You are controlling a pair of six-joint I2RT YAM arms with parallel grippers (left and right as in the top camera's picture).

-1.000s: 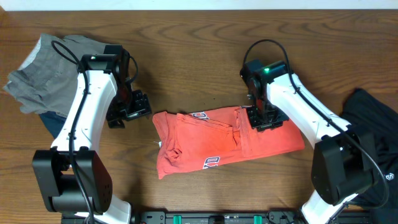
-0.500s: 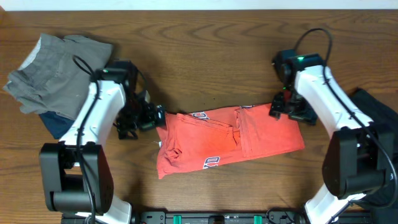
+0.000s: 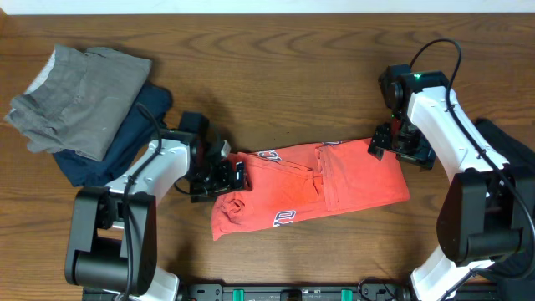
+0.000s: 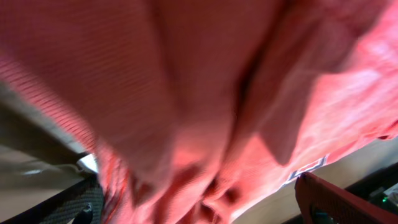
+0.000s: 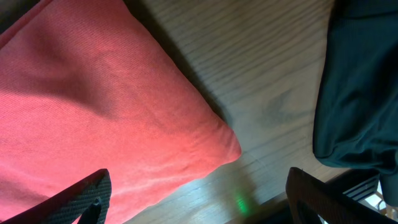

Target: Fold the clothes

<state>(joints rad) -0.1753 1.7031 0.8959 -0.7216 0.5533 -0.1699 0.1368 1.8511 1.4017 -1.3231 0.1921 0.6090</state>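
Observation:
The clothes in play are a coral-red T-shirt [image 3: 309, 186] with white print, lying partly folded and rumpled at the table's middle. My left gripper [image 3: 226, 177] sits low at the shirt's left edge. In the left wrist view red cloth [image 4: 205, 93] fills the frame, and the left gripper [image 4: 205, 211] is open with bunched cloth between its wide-apart fingers. My right gripper [image 3: 399, 150] hovers at the shirt's upper right corner. It shows open in the right wrist view [image 5: 199, 205], above the shirt's corner [image 5: 93, 93] and bare wood. A black garment [image 3: 510, 176] lies at the far right.
A grey garment [image 3: 79, 96] lies on a navy one [image 3: 138, 134] at the back left. The black garment [image 5: 360, 81] is close to the right gripper's outer finger [image 5: 323, 199]. The wooden table [image 3: 276, 75] stretches behind the shirt.
The left gripper has swung down and right from beside the grey pile to the shirt's left edge. The right gripper has opened and moved from the shirt's middle to its right corner.

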